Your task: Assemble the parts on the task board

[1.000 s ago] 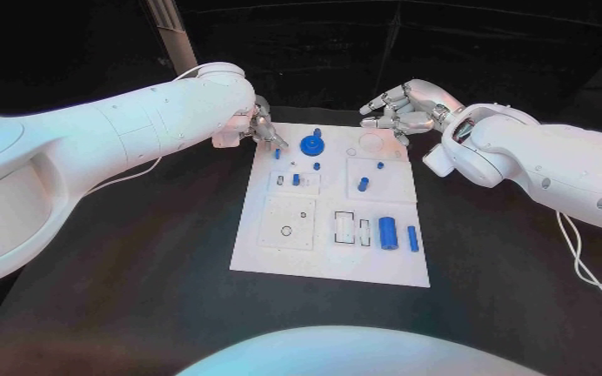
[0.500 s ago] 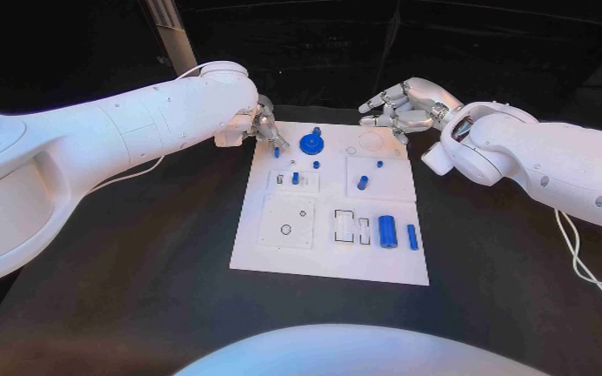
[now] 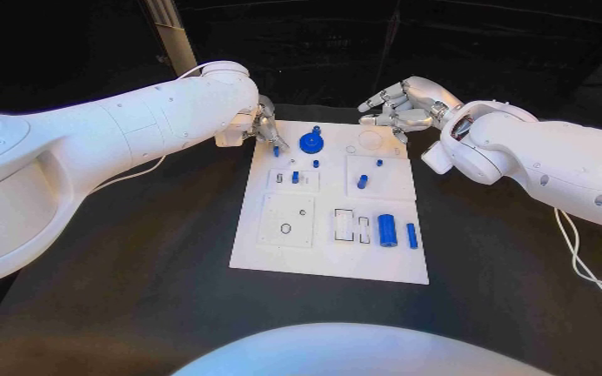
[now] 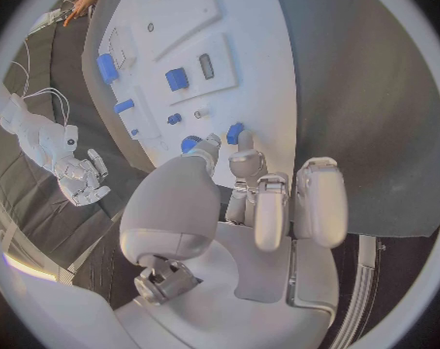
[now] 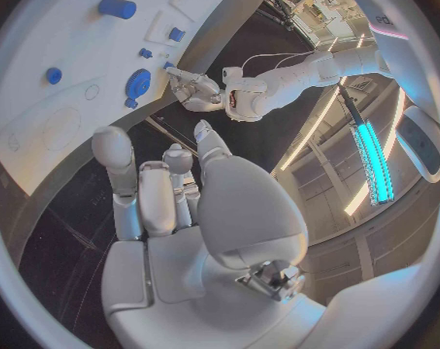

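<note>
Apart from part of a word on the robot's white body, no text, label, brand, number or sign can be read anywhere here. The task board [image 3: 329, 254] carries only thin outlined shapes, no lettering, and the blue parts [image 3: 388, 231] on it are unmarked.

**Blue on white, against black**

The board [image 3: 330, 258] is white and lies on a black table [image 3: 150, 245]. The gear [image 3: 311, 142], cylinder [image 3: 388, 231] and pegs on the board are blue. Beside the board, both hands [image 3: 264, 127] [image 3: 399, 108] are silver, on white arms.
</note>
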Motion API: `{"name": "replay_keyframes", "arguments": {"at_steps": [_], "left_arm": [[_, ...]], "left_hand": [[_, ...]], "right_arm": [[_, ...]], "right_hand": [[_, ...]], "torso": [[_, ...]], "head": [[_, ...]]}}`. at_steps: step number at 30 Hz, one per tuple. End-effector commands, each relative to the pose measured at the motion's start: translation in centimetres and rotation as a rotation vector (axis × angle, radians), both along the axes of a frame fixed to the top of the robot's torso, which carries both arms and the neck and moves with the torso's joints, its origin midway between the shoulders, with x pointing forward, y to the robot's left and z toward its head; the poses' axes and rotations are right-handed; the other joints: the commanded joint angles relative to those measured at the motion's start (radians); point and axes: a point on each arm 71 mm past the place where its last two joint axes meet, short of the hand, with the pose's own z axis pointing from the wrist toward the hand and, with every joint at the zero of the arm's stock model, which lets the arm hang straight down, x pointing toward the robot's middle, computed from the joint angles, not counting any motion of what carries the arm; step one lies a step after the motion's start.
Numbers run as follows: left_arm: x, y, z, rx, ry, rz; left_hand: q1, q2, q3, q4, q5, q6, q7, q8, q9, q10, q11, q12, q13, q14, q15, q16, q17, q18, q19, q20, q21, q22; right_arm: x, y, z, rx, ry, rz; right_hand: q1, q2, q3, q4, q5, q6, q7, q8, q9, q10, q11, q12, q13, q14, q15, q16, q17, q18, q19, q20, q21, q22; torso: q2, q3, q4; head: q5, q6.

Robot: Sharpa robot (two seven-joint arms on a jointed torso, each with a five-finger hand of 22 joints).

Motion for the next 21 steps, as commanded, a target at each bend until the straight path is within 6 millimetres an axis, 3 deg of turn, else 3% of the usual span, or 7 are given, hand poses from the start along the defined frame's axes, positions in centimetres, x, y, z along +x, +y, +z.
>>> {"name": "replay_keyframes", "arguments": {"at_steps": [1,6,10,21], "left_arm": [[-0.02,-0.08,-0.02,0.005,0.009,-0.019],[0.01,-0.10,-0.03,0.000,0.004,-0.019],[0.00,-0.18,-0.05,-0.005,0.006,-0.026],[0.00,-0.16,0.07,-0.043,-0.020,-0.022]], "left_hand": [[0.020,0.004,0.001,-0.012,0.001,0.008,0.001,-0.004,-0.002,-0.007,0.002,0.004,-0.001,0.104,0.004,0.003,0.263,0.000,-0.003,0.005,-0.007,0.000],[0.079,0.038,0.029,-0.047,0.004,0.008,-0.004,-0.007,-0.006,-0.008,-0.003,0.004,-0.004,0.104,0.001,0.003,0.263,0.000,-0.002,0.003,-0.007,0.001],[0.146,0.072,0.088,-0.092,-0.019,0.002,-0.007,-0.013,-0.012,-0.014,-0.006,-0.004,-0.013,0.104,-0.003,0.003,0.263,0.001,-0.004,-0.001,-0.010,-0.002],[0.174,0.072,0.254,-0.162,-0.019,0.002,-0.005,-0.005,-0.011,-0.007,-0.006,-0.008,-0.023,0.104,0.000,0.003,0.263,0.000,-0.003,0.000,-0.012,0.001]], "right_arm": [[-0.01,0.11,0.15,0.004,-0.004,0.013],[-0.02,0.12,0.15,0.005,-0.005,0.013],[-0.03,0.14,0.16,0.005,-0.005,0.013],[-0.03,0.11,0.15,0.004,-0.003,0.013]], "right_hand": [[-0.005,0.004,-0.006,0.000,0.004,-0.008,-0.001,0.005,-0.002,-0.008,-0.002,-0.004,-0.001,0.024,-0.003,-0.005,0.000,0.007,-0.008,-0.001,-0.003,-0.002],[-0.005,0.004,-0.006,0.000,0.004,-0.008,-0.001,0.005,-0.002,-0.008,-0.002,-0.004,-0.001,0.024,-0.003,-0.005,0.000,0.007,-0.008,-0.001,-0.003,-0.002],[-0.005,0.004,-0.006,0.000,0.004,-0.008,-0.001,0.005,-0.002,-0.008,-0.002,-0.004,-0.001,0.024,-0.003,-0.005,0.000,0.007,-0.008,-0.001,-0.003,-0.002],[-0.005,0.004,-0.006,0.000,0.004,-0.008,-0.001,0.005,-0.002,-0.008,-0.002,-0.004,-0.001,0.024,-0.003,-0.005,0.000,0.007,-0.008,-0.001,-0.003,-0.002]], "torso": [[-0.001,-0.0005,0.0011],[-0.001,-0.0002,0.0014],[0.000,-0.0004,0.0011],[-0.001,-0.0003,0.0015]], "head": [[-0.001,0.000],[-0.001,-0.001],[0.000,0.000],[0.000,-0.002]]}}
